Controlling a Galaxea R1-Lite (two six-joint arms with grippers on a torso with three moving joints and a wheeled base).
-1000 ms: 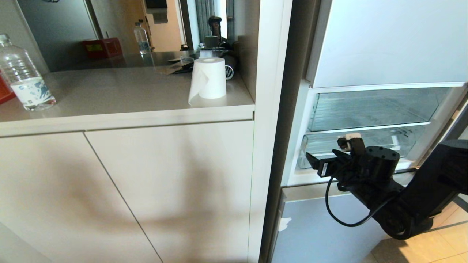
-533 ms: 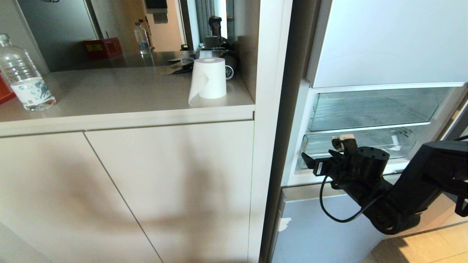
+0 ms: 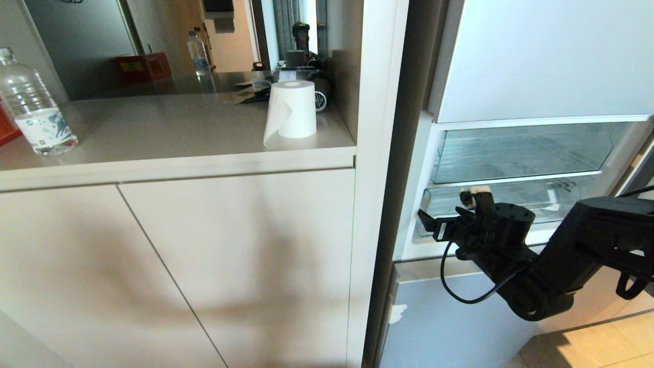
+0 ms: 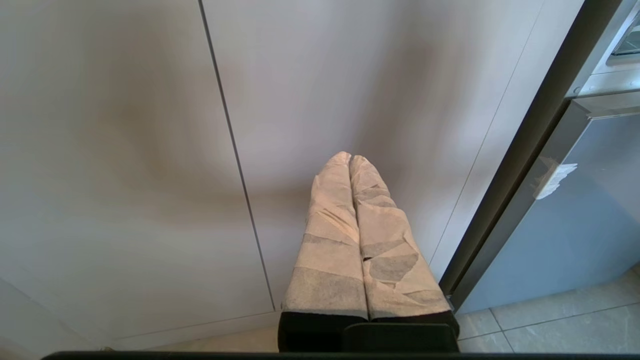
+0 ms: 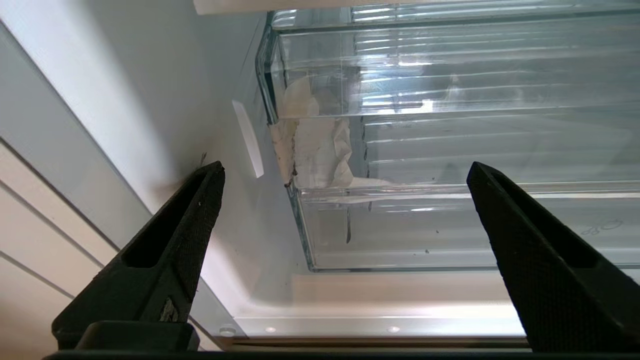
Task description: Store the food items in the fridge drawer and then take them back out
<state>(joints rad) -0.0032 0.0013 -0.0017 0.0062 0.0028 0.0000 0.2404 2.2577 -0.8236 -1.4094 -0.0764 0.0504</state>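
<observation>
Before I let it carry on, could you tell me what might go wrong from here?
1. The open right claw is near the left end of the lower drawer; a pull there may skew and jam it.
2. No food shows in any view, so the pick-up may be delayed.
3. The claw could bump the fridge wall.

Black right arm [image 3: 562, 266] — looping cable, left hand [image 4: 352, 160] tape-wrapped.

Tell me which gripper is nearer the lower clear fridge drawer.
Right. The right gripper sits open just before the lower drawer; the left gripper faces the cabinet doors beside the fridge.
</observation>
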